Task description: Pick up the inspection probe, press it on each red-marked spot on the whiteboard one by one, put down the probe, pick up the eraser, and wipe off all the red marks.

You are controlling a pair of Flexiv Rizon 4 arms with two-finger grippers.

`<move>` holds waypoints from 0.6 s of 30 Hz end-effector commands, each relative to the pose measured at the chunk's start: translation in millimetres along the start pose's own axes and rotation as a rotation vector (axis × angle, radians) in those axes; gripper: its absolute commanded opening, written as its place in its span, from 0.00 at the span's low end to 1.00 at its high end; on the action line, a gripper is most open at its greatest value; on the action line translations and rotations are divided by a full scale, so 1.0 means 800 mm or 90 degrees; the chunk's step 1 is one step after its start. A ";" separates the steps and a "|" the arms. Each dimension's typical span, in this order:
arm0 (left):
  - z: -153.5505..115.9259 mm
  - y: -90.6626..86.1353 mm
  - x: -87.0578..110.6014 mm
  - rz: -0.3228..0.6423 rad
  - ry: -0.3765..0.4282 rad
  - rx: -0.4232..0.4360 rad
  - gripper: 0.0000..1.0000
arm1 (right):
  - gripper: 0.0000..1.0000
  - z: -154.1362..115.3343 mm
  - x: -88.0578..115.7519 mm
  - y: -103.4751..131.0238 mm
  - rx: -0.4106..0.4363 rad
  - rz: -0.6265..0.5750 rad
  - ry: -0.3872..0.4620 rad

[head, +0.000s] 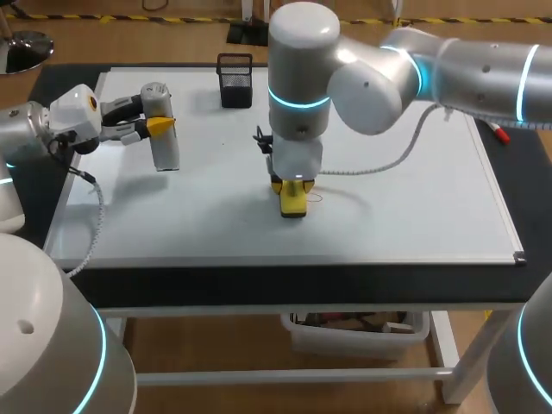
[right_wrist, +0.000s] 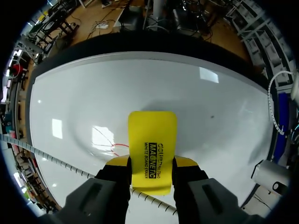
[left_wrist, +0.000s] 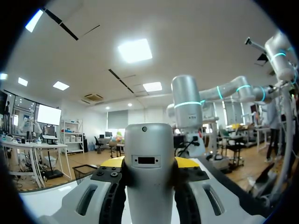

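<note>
Right gripper clamping yellow eraser from both sides, eraser sitting on whiteboard near middle. Red mark lying just beside eraser, reaching its edge. Left gripper squeezing grey probe between yellow tips, holding it over board's left part, well apart from eraser; cannot tell whether probe end is touching board. Black mesh cup standing at board's far edge.

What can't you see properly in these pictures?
Right wrist view: the eraser covers part of the red marks.
Head view: the marks are too small to count, and the right arm hides some whiteboard.
Left wrist view: the probe blocks what lies straight ahead.
</note>
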State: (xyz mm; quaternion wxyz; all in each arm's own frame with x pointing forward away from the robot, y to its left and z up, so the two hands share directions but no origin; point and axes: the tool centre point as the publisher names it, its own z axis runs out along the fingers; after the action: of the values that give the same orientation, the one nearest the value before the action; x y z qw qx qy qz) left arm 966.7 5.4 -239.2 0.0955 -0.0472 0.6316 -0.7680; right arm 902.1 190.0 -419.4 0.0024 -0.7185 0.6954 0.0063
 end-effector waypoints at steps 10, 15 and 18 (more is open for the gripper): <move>0.000 -0.001 0.002 0.002 -0.002 0.000 0.00 | 0.00 0.013 0.023 -0.006 -0.014 0.018 0.001; 0.000 -0.001 0.002 0.002 -0.002 0.000 0.00 | 0.00 0.016 0.035 -0.007 -0.020 0.033 0.001; 0.000 -0.001 0.002 0.002 -0.002 0.000 0.00 | 0.00 0.018 0.043 -0.009 -0.022 0.044 0.004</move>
State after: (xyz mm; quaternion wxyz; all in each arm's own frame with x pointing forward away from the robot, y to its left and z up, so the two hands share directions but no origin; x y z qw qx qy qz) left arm 966.6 5.4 -239.1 0.0955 -0.0472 0.6316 -0.7679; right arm 908.9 163.2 -431.0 -0.0132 -0.6943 0.7194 0.0155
